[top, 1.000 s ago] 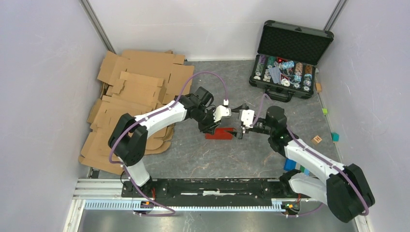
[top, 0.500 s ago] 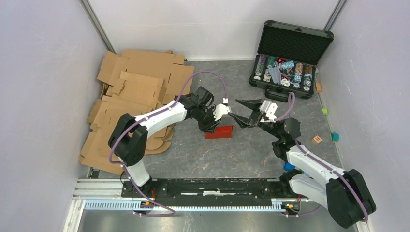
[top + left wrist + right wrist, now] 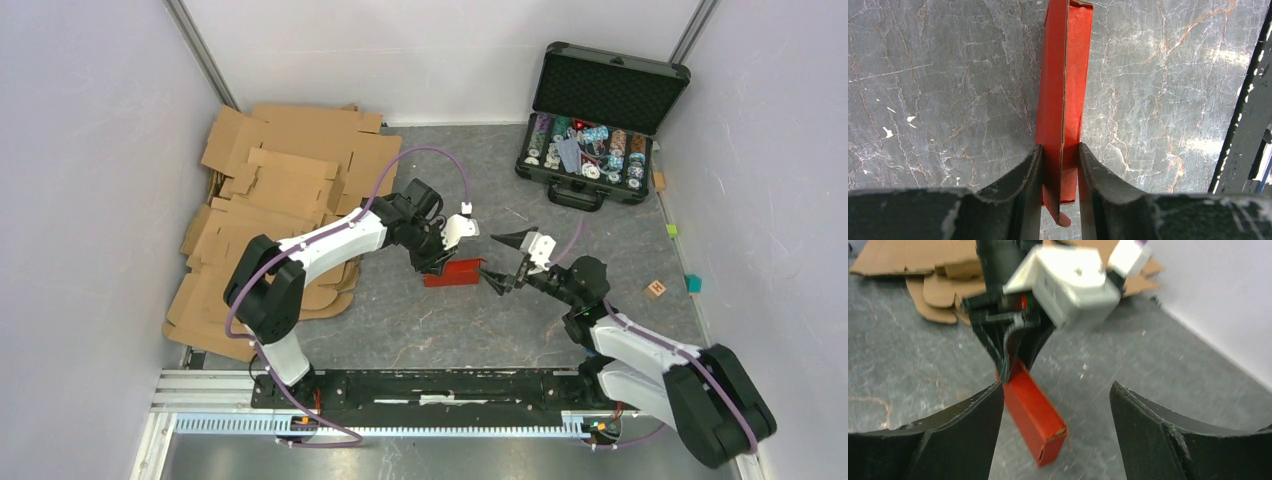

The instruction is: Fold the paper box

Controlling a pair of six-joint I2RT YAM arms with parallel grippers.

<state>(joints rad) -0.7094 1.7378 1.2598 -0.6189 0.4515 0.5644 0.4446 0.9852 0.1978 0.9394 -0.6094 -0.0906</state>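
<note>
I can read no text, label or number in any of my views. The chips (image 3: 585,150) in the black case (image 3: 612,92) carry markings too small to read, and the small wooden block (image 3: 655,289) near that case bears a mark I cannot decipher.

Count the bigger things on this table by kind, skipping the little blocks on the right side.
Red paper box: 1
Black case: 1
Cardboard pile: 1
Robot arms: 2
Total: 5
</note>
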